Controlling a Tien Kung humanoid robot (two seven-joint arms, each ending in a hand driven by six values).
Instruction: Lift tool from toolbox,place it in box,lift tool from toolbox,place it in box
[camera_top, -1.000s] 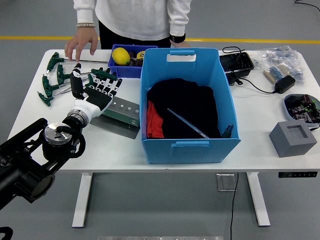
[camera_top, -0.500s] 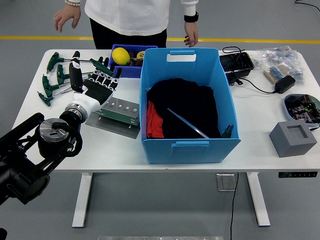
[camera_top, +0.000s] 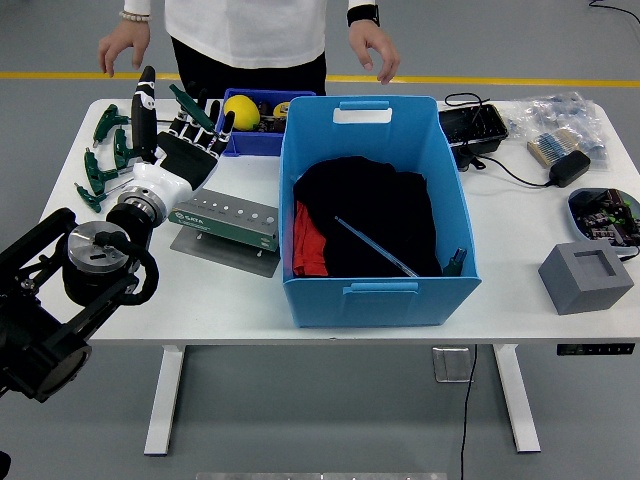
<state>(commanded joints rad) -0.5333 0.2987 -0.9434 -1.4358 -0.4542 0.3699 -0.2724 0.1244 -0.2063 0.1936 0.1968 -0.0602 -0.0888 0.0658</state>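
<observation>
Now the left hand (camera_top: 178, 150) has lifted up and away from the grey toolbox (camera_top: 225, 222), toward the table's far left; holding a green-handled tool. Person's hands (camera_top: 372, 48) have pulled back off the table too. My read: hand has lifted the next tool w/ one already dropped in. Green-handled tools (camera_top: 103, 165) lie beside the hand, left of the toolbox. Blue box (camera_top: 375, 205) holds dark cloth, a thin rod and a green-handled tool in the near right corner. Right arm not visible.
</observation>
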